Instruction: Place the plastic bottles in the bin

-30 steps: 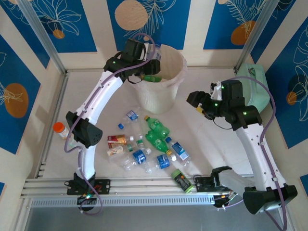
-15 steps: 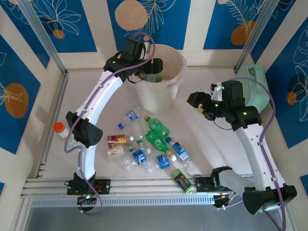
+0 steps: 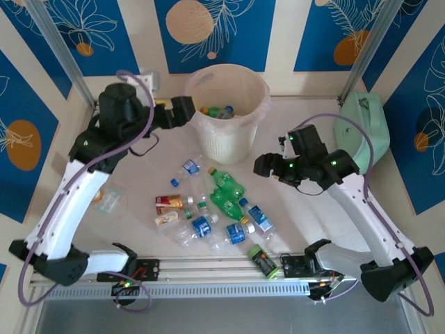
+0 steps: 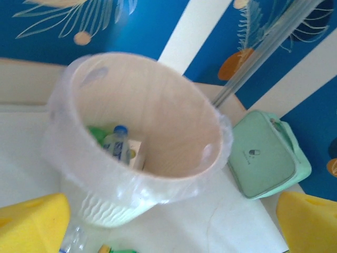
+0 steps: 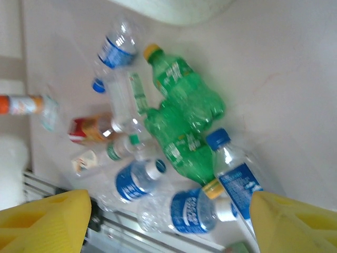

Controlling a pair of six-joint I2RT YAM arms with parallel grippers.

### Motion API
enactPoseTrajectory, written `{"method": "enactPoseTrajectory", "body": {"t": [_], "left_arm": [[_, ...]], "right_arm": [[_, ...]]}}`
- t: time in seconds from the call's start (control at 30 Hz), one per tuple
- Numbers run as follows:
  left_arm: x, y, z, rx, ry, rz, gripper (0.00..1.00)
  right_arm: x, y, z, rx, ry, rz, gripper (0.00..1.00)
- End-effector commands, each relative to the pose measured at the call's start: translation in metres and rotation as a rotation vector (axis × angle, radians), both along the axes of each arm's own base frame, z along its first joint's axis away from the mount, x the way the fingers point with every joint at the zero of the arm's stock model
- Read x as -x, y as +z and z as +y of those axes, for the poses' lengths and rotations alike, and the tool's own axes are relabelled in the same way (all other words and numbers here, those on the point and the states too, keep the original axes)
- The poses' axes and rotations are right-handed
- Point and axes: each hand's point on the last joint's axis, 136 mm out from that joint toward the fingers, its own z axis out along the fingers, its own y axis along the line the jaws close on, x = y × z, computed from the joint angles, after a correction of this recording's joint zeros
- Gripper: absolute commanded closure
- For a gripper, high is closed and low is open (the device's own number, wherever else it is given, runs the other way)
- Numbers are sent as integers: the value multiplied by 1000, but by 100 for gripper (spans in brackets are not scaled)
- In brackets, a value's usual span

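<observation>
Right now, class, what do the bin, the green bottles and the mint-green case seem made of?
Bin: likely thin matte plastic, since light glows through its wall; a glossy clear film lines it. Green bottles: clear-tinted glossy plastic, dented, with highlights. Mint-green case: smooth satin shell, plastic or silicone; cannot tell.

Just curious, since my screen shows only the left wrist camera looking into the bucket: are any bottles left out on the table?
Observer: Yes, the overhead camera shows a heap of plastic bottles on the table, nearer the arms than the bin.
Visitor: Is the other arm holding one?
Observer: No, the right arm's fingers are spread apart with nothing between them, their camera looking down on the heap.
Visitor: Any strays?
Observer: One orange-capped bottle lies apart, left of the heap.
</observation>
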Motion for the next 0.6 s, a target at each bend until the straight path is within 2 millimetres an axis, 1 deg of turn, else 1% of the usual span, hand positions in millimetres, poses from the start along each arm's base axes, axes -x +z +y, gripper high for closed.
{"method": "enactPoseTrajectory", "body": {"t": [0.0,0.07,0.13,0.17,0.27,0.37,0.5,0.57], "left_arm": [[1,-45,19,-8,71,97,0],[9,-62,32,-5,99,133,0],[13,-79,40,-5,121,173,0],[15,-90,42,-2,133,203,1],[17,-113,43,19,142,276,3],[18,-125,40,40,136,311,4],[19,-132,40,39,137,329,5],[20,-137,41,32,143,338,6]], "right_arm": [[24,-27,-11,160,45,67,20],[38,-42,-11,219,84,101,20],[48,-56,-14,274,104,139,20],[51,-64,-15,293,108,169,19],[56,-87,-19,349,104,251,20],[55,-101,-13,362,116,286,19],[53,-118,-6,397,138,342,19],[53,-129,-1,420,160,357,19]]}}
